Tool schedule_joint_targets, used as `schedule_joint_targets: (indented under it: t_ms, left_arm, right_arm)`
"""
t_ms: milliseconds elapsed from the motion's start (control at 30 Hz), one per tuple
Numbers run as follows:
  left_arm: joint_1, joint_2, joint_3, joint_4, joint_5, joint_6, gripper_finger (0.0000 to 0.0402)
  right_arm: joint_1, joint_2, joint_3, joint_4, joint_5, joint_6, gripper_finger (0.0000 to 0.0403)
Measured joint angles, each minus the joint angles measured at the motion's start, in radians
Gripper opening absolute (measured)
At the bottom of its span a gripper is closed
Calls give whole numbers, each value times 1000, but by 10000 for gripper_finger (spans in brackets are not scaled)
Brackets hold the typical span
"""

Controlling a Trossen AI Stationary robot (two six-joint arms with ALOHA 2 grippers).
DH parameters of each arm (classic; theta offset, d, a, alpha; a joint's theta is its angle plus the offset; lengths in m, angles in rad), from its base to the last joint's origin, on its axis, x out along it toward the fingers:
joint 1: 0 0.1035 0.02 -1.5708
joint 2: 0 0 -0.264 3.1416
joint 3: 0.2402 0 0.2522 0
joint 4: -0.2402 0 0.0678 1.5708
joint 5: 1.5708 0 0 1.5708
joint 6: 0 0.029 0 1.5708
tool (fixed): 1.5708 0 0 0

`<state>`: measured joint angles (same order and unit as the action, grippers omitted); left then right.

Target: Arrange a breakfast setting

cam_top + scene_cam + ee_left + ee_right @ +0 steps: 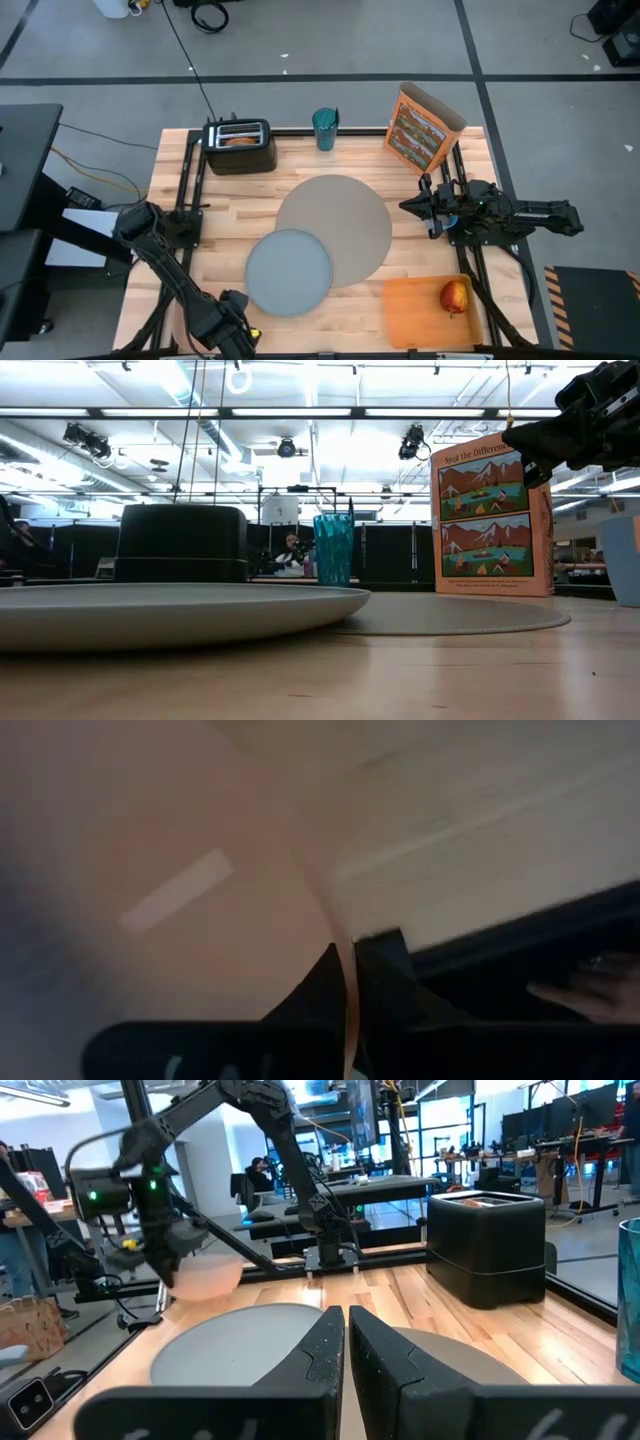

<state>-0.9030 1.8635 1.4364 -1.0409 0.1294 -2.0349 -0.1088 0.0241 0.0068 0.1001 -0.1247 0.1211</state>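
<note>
The pink translucent bowl [207, 1274] hangs off the table at the near left corner, pinched by its rim in the left gripper [236, 336]. The left wrist view shows why the hold looks the way it does: the two dark fingers [388, 958] are pressed together with only the thin pink wall between them, a rim grip that leaves the bowl's hollow free and lets it be set down upright.

Just right of it and a little farther in lies the grey-blue plate [288, 271], its far right edge overlapping the large round tan mat [338, 225] at the middle of the table. The plate looks like the likely seat for the bowl.

The rest waits around the edges: the teal tumbler and the orange cereal box [424, 129] along the far side, the toast ring [240, 141] sitting in the black toaster [240, 150] at far left, and the apple [454, 296] on the orange tray [415, 312] at near right.

The right gripper [420, 206] hovers beside the mat's right edge, its fingers closed on nothing, clear of the left arm's work.
</note>
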Motion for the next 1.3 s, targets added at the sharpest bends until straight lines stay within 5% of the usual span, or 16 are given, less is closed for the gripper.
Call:
schedule_joint_targets:
  t_ms: [300,567,733,900,1167,1300]
  left_arm:
    - [90,-11,182,-441,-231,335,13]
    - [369,-11,180,-311,-475,1087,13]
    - [572,2,179,-20,-476,1593,13]
    - [727,40,178,203,-350,1949,13]
    - [823,154,177,306,-296,2417,13]
    - [829,187,178,295,-240,2522,13]
  right_arm:
    - [0,0,0,0,0,0,27]
    - [0,0,0,0,0,0,27]
    - [0,0,0,0,0,0,27]
    - [0,0,0,8,-1,0,27]
    - [0,3,0,23,-1,0,27]
    - [0,4,0,30,-1,0,27]
